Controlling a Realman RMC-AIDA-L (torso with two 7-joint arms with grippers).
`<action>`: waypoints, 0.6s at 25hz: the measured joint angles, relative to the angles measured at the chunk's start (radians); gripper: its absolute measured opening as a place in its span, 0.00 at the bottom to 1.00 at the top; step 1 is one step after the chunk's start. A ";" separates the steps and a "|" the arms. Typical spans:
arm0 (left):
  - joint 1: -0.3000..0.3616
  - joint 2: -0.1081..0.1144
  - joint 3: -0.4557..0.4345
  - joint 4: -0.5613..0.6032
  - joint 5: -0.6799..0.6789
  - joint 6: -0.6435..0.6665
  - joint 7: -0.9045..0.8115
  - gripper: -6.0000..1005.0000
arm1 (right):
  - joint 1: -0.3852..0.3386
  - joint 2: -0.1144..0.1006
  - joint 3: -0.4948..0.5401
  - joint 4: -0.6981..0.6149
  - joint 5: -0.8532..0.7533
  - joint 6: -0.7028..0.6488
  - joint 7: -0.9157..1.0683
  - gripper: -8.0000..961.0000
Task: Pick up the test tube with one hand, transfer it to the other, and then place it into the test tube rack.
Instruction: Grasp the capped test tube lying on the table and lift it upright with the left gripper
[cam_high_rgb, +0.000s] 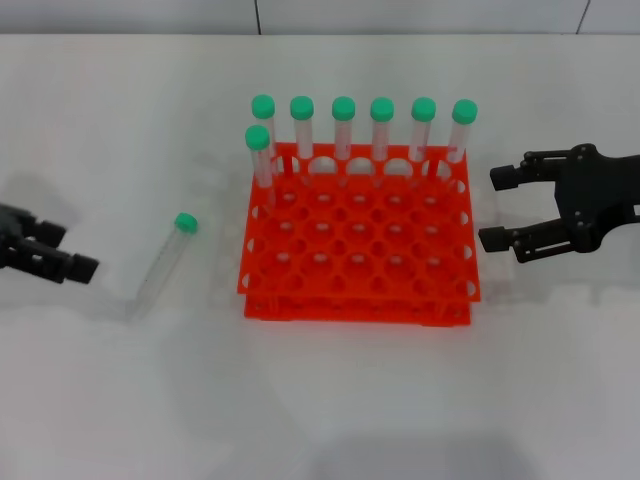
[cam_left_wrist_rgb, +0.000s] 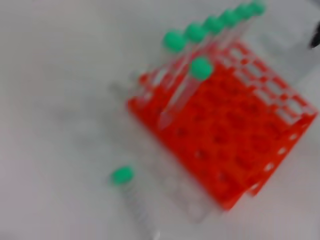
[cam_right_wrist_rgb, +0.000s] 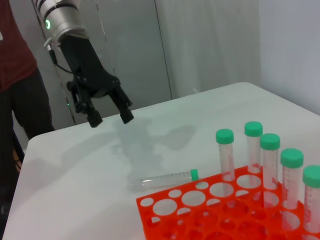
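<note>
Bright orange-red two-tier plastic rack (cam_high_rgb: 358, 262) w/ round holes is holding seven green-capped clear tubes (cam_high_rgb: 343, 130) upright along its far rows. Eighth slim green-capped clear tube (cam_high_rgb: 165, 262) is lying on white table (cam_high_rgb: 120, 400), left of rack. Unlabelled black left gripper (cam_right_wrist_rgb: 107, 107) is hovering nearby, fingers apart; black right gripper (cam_high_rgb: 500, 207) is gaping wide beside rack.

1. Left gripper (cam_right_wrist_rgb: 107, 113): matte black, two stubby fingers with blocky, squared tips.
2. Its wrist (cam_right_wrist_rgb: 59, 17) is a silver ribbed cylinder with a small glowing green light.
3. A thin black cable (cam_right_wrist_rgb: 52, 56) runs beside the gripper body.
4. Right gripper (cam_high_rgb: 505, 207): black, angular linkage bars with visible pivot joints and flat rectangular fingertips.
</note>
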 joint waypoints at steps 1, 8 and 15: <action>-0.006 0.000 0.000 0.000 0.022 -0.004 -0.013 0.88 | 0.002 0.001 0.000 0.000 0.000 0.000 0.000 0.89; -0.056 -0.010 0.002 -0.008 0.160 -0.033 -0.114 0.88 | 0.008 0.011 0.000 -0.002 0.001 0.003 0.000 0.89; -0.098 -0.019 0.009 -0.019 0.251 -0.067 -0.236 0.88 | 0.018 0.018 0.000 -0.002 0.002 0.003 0.000 0.89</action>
